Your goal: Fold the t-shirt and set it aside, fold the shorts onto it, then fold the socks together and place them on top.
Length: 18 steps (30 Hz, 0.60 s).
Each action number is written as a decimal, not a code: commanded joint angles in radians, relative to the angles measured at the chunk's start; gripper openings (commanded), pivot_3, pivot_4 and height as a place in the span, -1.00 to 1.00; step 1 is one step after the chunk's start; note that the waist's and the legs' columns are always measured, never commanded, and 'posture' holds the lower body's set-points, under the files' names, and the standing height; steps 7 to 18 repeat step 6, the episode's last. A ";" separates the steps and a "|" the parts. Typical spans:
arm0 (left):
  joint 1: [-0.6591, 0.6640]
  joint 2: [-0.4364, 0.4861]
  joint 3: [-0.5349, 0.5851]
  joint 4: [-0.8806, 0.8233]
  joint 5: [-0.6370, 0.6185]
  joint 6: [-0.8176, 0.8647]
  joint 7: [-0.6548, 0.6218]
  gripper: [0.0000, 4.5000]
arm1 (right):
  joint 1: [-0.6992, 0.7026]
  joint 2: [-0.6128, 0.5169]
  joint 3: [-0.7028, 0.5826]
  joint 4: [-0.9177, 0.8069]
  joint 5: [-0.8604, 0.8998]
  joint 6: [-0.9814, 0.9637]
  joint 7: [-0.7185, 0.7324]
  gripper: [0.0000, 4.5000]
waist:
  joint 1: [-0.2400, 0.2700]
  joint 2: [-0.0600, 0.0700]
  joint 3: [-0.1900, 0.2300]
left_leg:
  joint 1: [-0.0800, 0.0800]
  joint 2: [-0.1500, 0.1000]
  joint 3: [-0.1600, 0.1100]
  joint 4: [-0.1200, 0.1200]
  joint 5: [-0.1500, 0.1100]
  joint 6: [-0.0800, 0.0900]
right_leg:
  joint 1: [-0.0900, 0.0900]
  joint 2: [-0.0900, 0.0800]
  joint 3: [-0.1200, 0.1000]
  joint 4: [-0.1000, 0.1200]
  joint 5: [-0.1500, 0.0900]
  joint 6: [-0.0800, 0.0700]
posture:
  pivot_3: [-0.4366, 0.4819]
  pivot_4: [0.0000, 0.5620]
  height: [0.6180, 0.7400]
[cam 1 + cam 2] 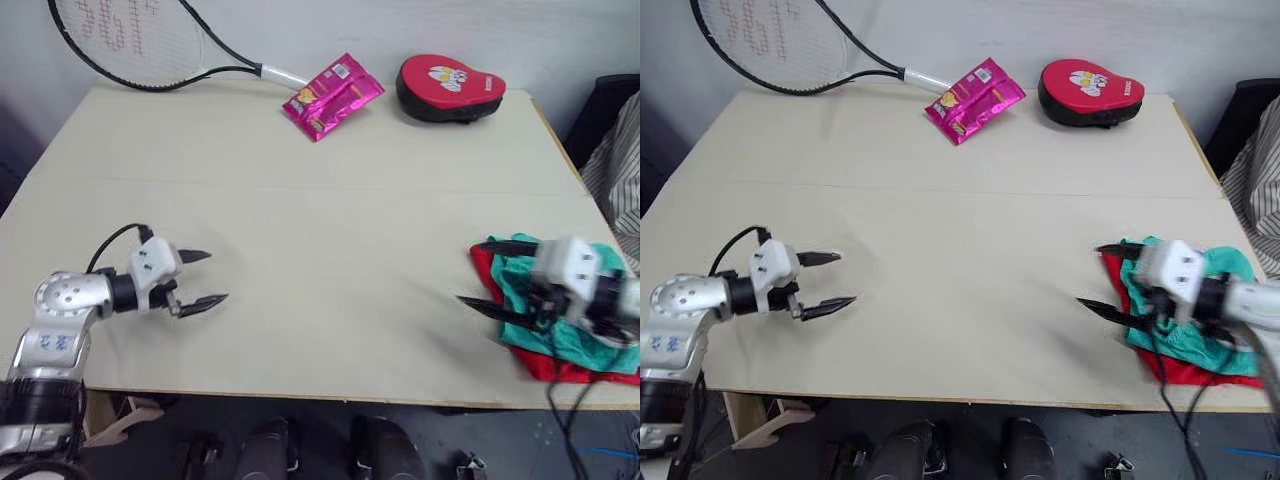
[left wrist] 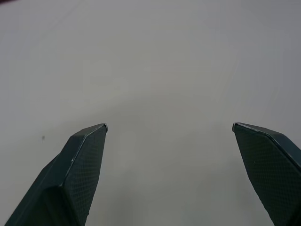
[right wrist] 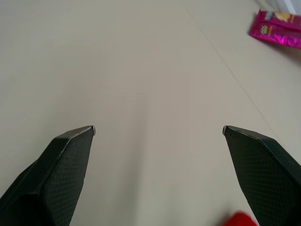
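The red t-shirt (image 1: 568, 373) lies folded at the table's front right edge. The teal-green shorts (image 1: 572, 342) lie bunched on top of it. My right gripper (image 1: 474, 271) is open, with the wrist over the pile and the fingers pointing left past its left edge above bare table; nothing is between them. A sliver of the t-shirt (image 3: 240, 219) peeks in by one of the right gripper's (image 3: 158, 128) fingers. My left gripper (image 1: 217, 277) is open and empty over bare table (image 2: 155, 56) at the front left, far from the clothes. The socks are out of view.
A tennis racket (image 1: 140, 45) lies at the back left, a pink snack packet (image 1: 333, 95) at the back middle and a red padded mitt (image 1: 450, 87) at the back right. Striped cloth (image 1: 618, 170) lies beyond the table's right side.
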 commanded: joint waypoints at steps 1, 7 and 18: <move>0.034 0.019 0.053 -0.074 -0.020 0.006 0.027 1.00 | -0.088 0.052 0.052 0.115 -0.072 -0.104 0.034 0.98 | 0.003 0.000 0.000 | -0.001 0.000 0.000 0.000 0.000 0.001 | 0.000 -0.001 -0.001 0.000 0.000 0.000 | -0.05 -0.47 1.00; 0.069 0.019 0.074 -0.116 -0.034 0.011 0.038 1.00 | -0.120 0.084 0.061 0.211 -0.093 -0.184 0.082 0.98 | 0.002 0.000 0.001 | 0.001 -0.001 0.000 0.001 0.001 0.002 | 0.002 -0.002 -0.001 0.000 0.001 0.001 | -0.05 -0.47 1.00; 0.069 0.019 0.074 -0.116 -0.034 0.011 0.038 1.00 | -0.120 0.084 0.061 0.211 -0.093 -0.184 0.082 0.98 | 0.002 0.000 0.001 | 0.001 -0.001 0.000 0.001 0.001 0.002 | 0.002 -0.002 -0.001 0.000 0.001 0.001 | -0.05 -0.47 1.00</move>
